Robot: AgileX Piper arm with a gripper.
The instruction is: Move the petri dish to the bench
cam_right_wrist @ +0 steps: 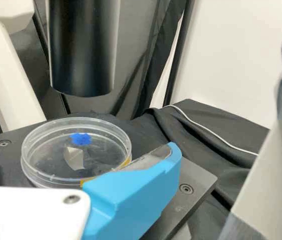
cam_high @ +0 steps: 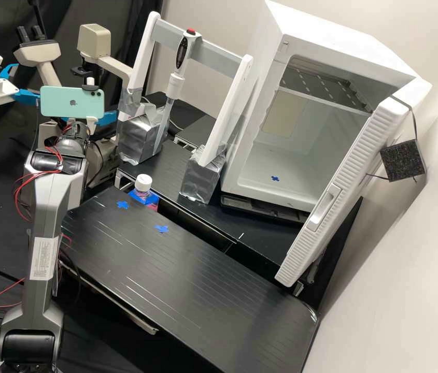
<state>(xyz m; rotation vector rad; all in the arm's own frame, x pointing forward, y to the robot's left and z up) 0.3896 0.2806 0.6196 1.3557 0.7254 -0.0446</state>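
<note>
A clear petri dish (cam_right_wrist: 75, 175) is held up flat by the dark stage (cam_right_wrist: 196, 176) of a microscope (cam_high: 111, 68), beneath a black cylinder (cam_right_wrist: 83, 50), as its transfer to the bench (cam_high: 193, 274) is awaited. The dish is flanked by the gripper (cam_right_wrist: 78, 147), whose blue finger (cam_right_wrist: 135, 195) is set close against one side of the rim. Whether plastic and pad are touching cannot be told. The opposite side of the rim is seen ungripped, so the jaws are judged to be spread, with nothing pinched between them.

The step in hand is judged to be the grasp: the dish is lined up for but not secured, and the carry is still to be made. By the next move, the dish is to be centred between the two pads, and the grip is to be closed gently on its low wall. A small, level lift is then called for, followed by a withdrawal from under the cylinder, by which the rim could be knocked if too much height were taken. With an off-centre squeeze, the dish could be slid or tipped.

On the bench, two blue tape marks (cam_high: 122, 205) (cam_high: 161, 228) are laid near a white-capped bottle (cam_high: 144, 182); a set-down may be intended there.
</note>
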